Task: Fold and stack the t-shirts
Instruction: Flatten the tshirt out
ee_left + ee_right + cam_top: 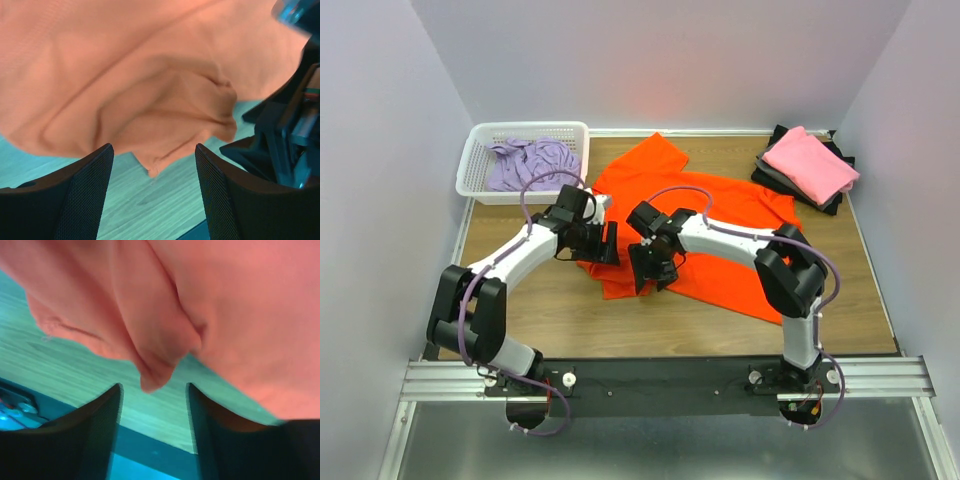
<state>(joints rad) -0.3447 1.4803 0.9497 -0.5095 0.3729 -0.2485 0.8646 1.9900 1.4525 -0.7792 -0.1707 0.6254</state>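
The bright orange t-shirt (710, 215) lies spread and rumpled across the middle of the table. My left gripper (603, 246) is open at its near left edge; in the left wrist view (154, 150) a pointed orange corner (152, 169) hangs just beyond the fingertips, not held. My right gripper (655, 272) is open over the shirt's near edge; in the right wrist view (154, 387) a hanging orange fold (156, 374) sits just ahead of the open jaws. A folded pink t-shirt (810, 165) tops a black and grey folded stack (775, 172) at the back right. A lavender t-shirt (525, 163) lies in the basket.
The white lattice basket (475, 150) stands at the back left. The two grippers are close together, and the right one shows at the right edge of the left wrist view (290, 125). Bare wooden table (540, 310) lies in front of the shirt.
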